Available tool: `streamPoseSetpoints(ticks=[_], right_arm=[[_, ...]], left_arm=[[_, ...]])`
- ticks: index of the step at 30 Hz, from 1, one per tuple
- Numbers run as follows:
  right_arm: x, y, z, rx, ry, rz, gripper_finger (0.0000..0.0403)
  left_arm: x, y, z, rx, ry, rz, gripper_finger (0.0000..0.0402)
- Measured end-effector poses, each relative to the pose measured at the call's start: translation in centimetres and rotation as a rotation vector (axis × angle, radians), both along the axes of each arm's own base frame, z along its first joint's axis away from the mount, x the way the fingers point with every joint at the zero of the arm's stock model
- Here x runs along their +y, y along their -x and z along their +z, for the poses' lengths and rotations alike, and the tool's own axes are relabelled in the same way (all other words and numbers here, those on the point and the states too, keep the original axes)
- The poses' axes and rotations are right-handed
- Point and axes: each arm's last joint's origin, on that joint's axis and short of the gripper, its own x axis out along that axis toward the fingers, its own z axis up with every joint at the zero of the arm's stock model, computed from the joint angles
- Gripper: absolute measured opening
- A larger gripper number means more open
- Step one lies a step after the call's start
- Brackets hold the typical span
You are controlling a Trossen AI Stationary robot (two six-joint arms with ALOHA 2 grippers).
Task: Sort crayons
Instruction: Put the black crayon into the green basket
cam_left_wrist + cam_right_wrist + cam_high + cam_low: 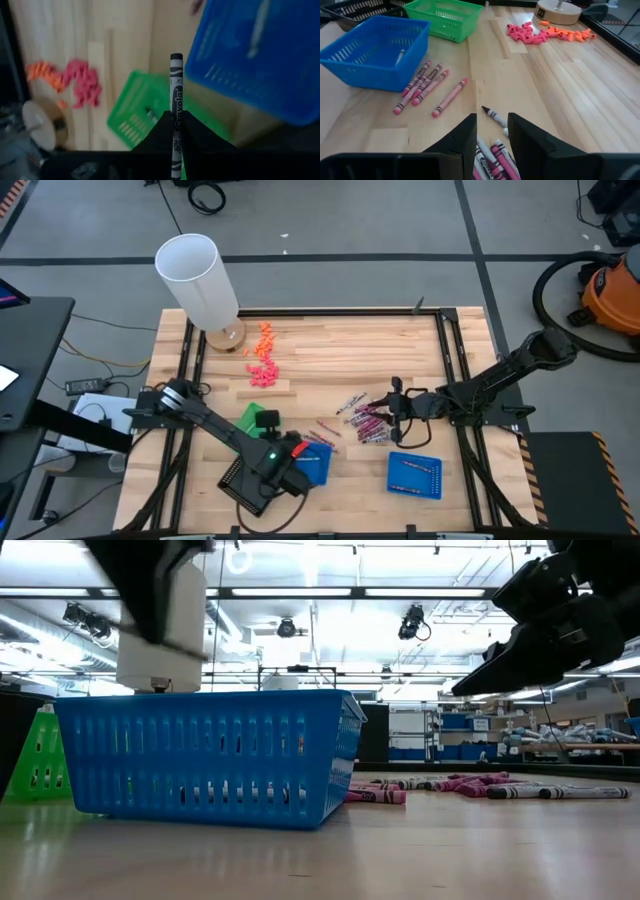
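Between left pincer [176, 131] tips: grey crayon [176, 95]

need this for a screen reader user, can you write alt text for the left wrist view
The left gripper is shut on a silvery-grey crayon that stands up between its dark fingers. Beyond it on the wooden table are a green basket, a blue basket holding another crayon, and a blurred pile of pink and orange bits.

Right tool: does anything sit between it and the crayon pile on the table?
Nothing visible does. The right tool hangs with its fingers apart directly over the crayon pile, with bare wood around it. The blue tray and five loose pink crayons lie farther off, not in its path.
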Motion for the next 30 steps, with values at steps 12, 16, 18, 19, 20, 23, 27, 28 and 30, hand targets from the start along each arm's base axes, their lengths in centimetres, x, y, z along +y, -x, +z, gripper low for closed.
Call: streamPoseSetpoints(ticks=[12, 16, 18, 19, 20, 23, 27, 28, 30], right_arm=[[0.6, 0.3, 0.0, -0.017, 0.021, -0.051, 0.0120], [0.5, 0.3, 0.0, -0.020, 0.046, -0.083, 0.0120], [0.4, 0.3, 0.1, -0.019, 0.073, -0.097, 0.0120], [0.3, 0.3, 0.1, -0.020, 0.088, -0.107, 0.0120], [0.2, 0.2, 0.1, -0.024, 0.099, -0.118, 0.0120], [-0.4, 0.0, 0.5, -0.058, 0.119, -0.160, 0.0120], [-1.1, -0.4, 0.9, -0.091, 0.127, -0.192, 0.0120], [-1.3, -0.4, 0.9, -0.095, 0.130, -0.198, 0.0120], [-1.6, -0.5, 1.0, -0.093, 0.143, -0.207, 0.0120]], left_arm=[[3.6, 7.3, -2.3, -0.215, 0.125, 0.175, 0.0014], [5.1, 8.9, -4.4, -0.269, 0.181, 0.318, 0.0014], [5.8, 9.3, -5.7, -0.290, 0.218, 0.417, 0.0014], [6.2, 9.5, -6.5, -0.282, 0.232, 0.456, 0.0014], [6.5, 9.7, -7.2, -0.268, 0.244, 0.488, 0.0014], [7.2, 9.9, -8.8, -0.282, 0.278, 0.546, 0.0014], [7.8, 9.7, -9.2, -0.290, 0.281, 0.557, 0.0014], [7.9, 9.6, -9.2, -0.292, 0.283, 0.558, 0.0015], [8.1, 9.4, -9.2, -0.298, 0.286, 0.570, 0.0021]])
